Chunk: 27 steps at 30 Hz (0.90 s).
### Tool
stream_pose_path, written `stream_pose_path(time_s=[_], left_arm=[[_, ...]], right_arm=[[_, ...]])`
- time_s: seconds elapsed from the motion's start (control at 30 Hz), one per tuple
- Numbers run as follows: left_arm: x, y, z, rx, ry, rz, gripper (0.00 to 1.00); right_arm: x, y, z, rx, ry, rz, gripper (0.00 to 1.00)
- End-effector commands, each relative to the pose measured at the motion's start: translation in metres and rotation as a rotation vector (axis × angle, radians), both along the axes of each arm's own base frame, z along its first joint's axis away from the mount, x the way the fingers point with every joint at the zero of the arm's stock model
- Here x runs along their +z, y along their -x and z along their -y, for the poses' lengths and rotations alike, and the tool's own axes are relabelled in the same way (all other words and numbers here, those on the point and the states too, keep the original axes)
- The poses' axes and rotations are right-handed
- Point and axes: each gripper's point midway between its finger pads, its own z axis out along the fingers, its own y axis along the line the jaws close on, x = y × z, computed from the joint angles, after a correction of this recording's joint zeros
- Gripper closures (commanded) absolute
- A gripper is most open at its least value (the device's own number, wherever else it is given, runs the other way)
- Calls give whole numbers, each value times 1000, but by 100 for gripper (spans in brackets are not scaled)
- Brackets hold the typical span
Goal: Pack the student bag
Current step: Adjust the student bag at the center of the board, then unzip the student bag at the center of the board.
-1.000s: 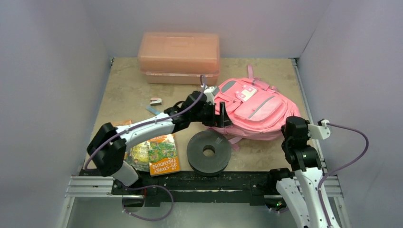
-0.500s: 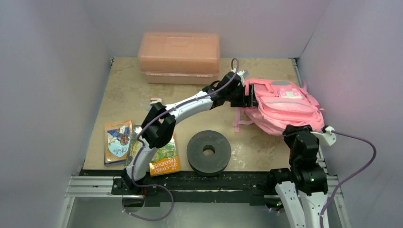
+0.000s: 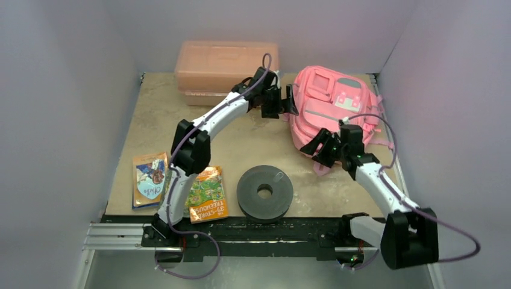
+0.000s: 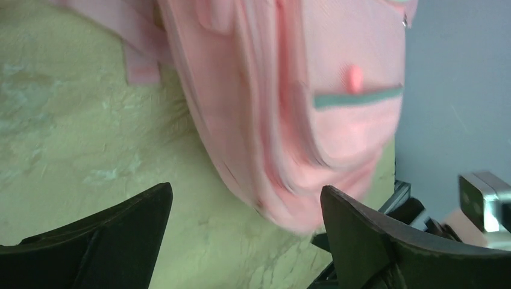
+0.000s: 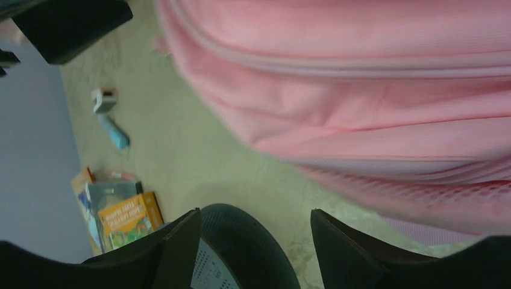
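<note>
The student bag (image 3: 333, 110), a soft bright-pink backpack with grey trim, lies at the back right of the table, front pockets up. My left gripper (image 3: 288, 101) hovers open at the bag's left edge. In the left wrist view its fingers stand wide apart (image 4: 247, 189), and the bag (image 4: 301, 108) hangs blurred just beyond them, ungripped. My right gripper (image 3: 314, 155) is open at the bag's near left corner. Seen from the right wrist, that gripper (image 5: 254, 212) holds nothing, with the pink fabric (image 5: 361, 102) above it.
A rigid salmon-pink plastic box (image 3: 226, 66) stands at the back, left of the bag. A black disc (image 3: 265, 192) lies near the front middle. Three books (image 3: 150, 179) (image 3: 206, 194) lie at the front left. A blue pen (image 5: 114, 132) and a small item (image 5: 103, 99) lie beyond.
The bag has been swung from the middle right to the back right corner. The left gripper has let go of it. The right arm has moved left and its gripper has opened.
</note>
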Motion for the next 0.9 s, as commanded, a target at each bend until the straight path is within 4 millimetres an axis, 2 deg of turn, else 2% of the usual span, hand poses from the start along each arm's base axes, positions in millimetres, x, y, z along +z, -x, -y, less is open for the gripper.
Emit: stream_pose_path(time_s=[0.0, 0.1, 0.17, 0.23, 0.27, 0.3, 0.33, 0.47, 0.57, 0.6, 0.73, 0.8, 0.87], left_arm=[[83, 49, -27, -126, -31, 134, 6], [85, 68, -39, -126, -21, 142, 4], [87, 82, -43, -123, -1, 148, 4], [76, 93, -40, -130, -3, 138, 4], [71, 98, -36, -135, -14, 136, 3], [66, 101, -31, -140, -25, 131, 3], [63, 103, -23, -150, -30, 129, 3], [45, 102, 12, -169, -35, 107, 7], [41, 96, 24, -163, -27, 93, 9], [42, 96, 26, -167, -24, 83, 9], [55, 102, 29, -227, -6, 67, 6], [57, 102, 24, -246, -24, 61, 3], [55, 100, 16, -251, -45, 43, 3]], right_arm=[[60, -26, -76, 504, -97, 293, 28], [53, -16, -99, 623, -3, 235, 25], [52, -12, -87, 554, 104, 213, 22], [57, -12, -57, 414, 220, 232, 20], [60, -13, -34, 315, 301, 242, 20], [70, -15, -11, 142, 325, 253, 7], [76, -15, 12, 28, 367, 260, 2], [96, -22, 90, -276, 459, 293, 1], [95, -40, 120, -396, 442, 271, 1], [87, -49, 126, -417, 413, 247, 2], [73, -92, 131, -407, 299, 257, 10], [61, -114, 138, -398, 293, 233, 11], [44, -134, 136, -352, 270, 166, 12]])
